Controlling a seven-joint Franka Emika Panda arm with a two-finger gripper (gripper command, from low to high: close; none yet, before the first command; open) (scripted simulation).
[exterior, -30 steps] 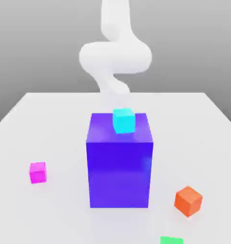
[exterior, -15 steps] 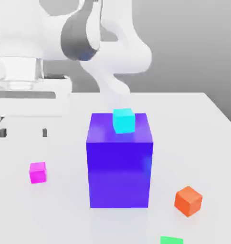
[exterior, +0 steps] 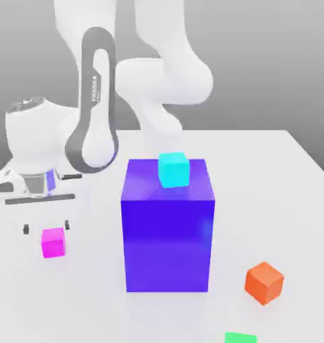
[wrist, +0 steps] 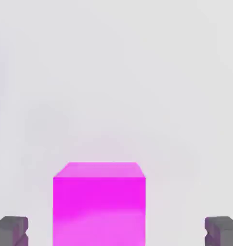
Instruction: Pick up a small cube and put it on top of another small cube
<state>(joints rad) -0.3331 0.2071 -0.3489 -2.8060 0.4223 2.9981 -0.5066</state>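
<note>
White arm (exterior: pixel 98 100) lettered FRANKA; open claw (exterior: pixel 46 227) above small cube (exterior: pixel 53 242).

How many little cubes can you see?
4, maybe more hidden: small magenta cube on the white table, small cyan cube atop the big blue-purple block, small orange cube by the block's right, small green cube partly in view at the front edge.

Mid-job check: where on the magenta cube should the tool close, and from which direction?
Grip the magenta cube on two opposite vertical side faces, coming straight down from above. It sits flat on the table with open space all round, and the open tool hangs over it; in the hand view its fingertips bracket the cube squarely.
</note>
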